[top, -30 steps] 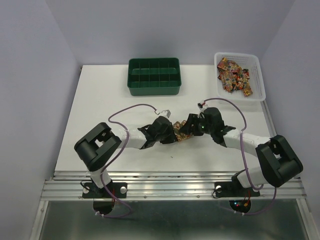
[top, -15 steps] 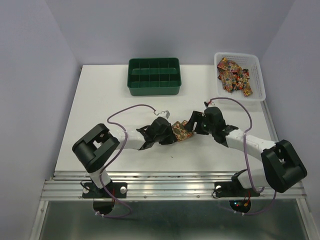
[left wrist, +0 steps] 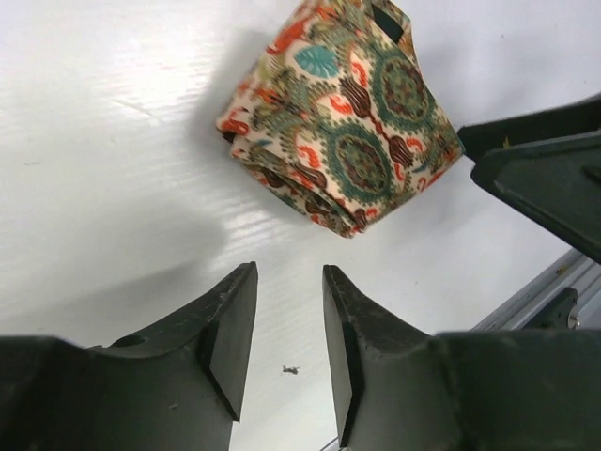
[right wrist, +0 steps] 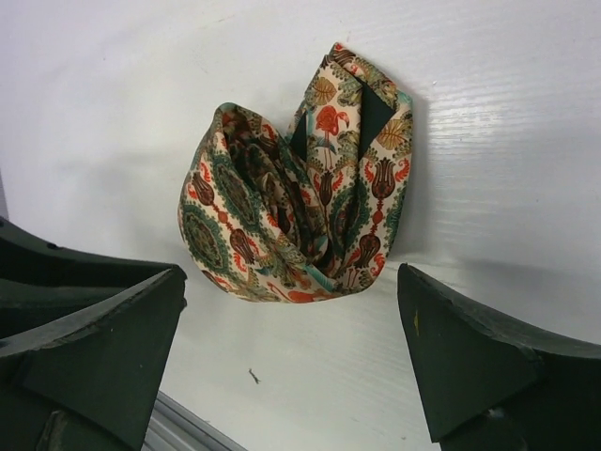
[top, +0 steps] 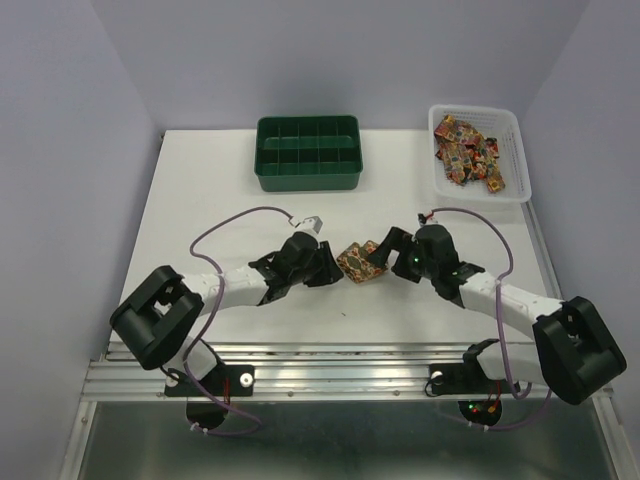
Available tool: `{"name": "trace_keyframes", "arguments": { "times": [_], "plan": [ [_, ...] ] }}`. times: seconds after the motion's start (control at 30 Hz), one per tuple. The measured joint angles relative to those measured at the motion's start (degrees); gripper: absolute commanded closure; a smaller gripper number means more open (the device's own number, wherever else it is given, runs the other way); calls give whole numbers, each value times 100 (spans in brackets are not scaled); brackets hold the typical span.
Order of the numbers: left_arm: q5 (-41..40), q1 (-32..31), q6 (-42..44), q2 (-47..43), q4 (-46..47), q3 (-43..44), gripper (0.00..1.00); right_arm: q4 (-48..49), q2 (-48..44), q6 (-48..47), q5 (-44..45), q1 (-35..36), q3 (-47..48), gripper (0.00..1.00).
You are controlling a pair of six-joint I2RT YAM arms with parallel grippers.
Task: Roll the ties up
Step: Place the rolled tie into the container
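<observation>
Top view: partly rolled tie [top: 358, 262] sits mid-front on desk [top: 200, 200], btwn left hand [top: 333, 270] and right hand [top: 385, 252]. Both are just beside it, neither gripping. Green tray [top: 307, 152] at back, white basket [top: 512, 150] back right w/ more ties [top: 465, 148]. Rolling isn't done yet for this one. Next move prob. needs one hand to close across the bundle w/o letting it spring open, then keep rolling it. Left wrist view: fingers [left wrist: 230, 338] a narrow gap apart, nothing btwn them. Tie lies ahead, patterned face up, long side running diag., layered edges toward cam. Right wrist view: fingers [right wrist: 103, 348] spread wide, empty. Coil's open end faces cam, w/ a loose end standing up at far side.
</observation>
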Motion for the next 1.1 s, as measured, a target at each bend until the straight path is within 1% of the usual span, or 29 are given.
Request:
{"name": "trace_keyframes", "arguments": {
  "times": [0.07, 0.17, 0.3, 0.37, 0.4, 0.43, 0.47, 0.5, 0.53, 0.73, 0.8, 1.1],
  "plan": [
    [37, 173, 24, -9, -4, 0, 54, 234, 11, 179, -118, 0, -118, 0],
    [221, 610, 57, -9, 42, 0, 54, 535, 166, 343, -321, 0, -243, 0],
    [557, 1036, 61, 2, 332, -2, 54, 855, 595, 483, -531, 0, -258, 0],
    [765, 1121, 63, 61, 553, 0, 58, 935, 750, 531, -584, 0, -258, 0],
    [905, 1121, 63, 151, 693, 11, 62, 997, 809, 560, -605, 0, -258, 0],
    [1003, 1115, 68, 225, 767, 24, 67, 1049, 848, 586, -619, 0, -258, 0],
    [1139, 1108, 72, 361, 846, 66, 75, 1128, 894, 625, -623, 0, -258, 0],
    [1233, 1104, 76, 487, 907, 98, 78, 1176, 920, 643, -623, 0, -258, 0],
    [1318, 1104, 96, 605, 962, 129, 84, 1279, 981, 664, -621, 0, -258, 0],
    [1655, 1104, 87, 1069, 1169, 149, 85, 1768, 1266, 787, -662, 0, -256, 0],
    [1703, 1104, 85, 1145, 1220, 155, 88, 1945, 1375, 809, -688, 0, -254, 0],
    [1790, 1104, 85, 1510, 1360, 369, 89, 2406, 1672, 890, -833, 0, -232, 1]
  ]
}}
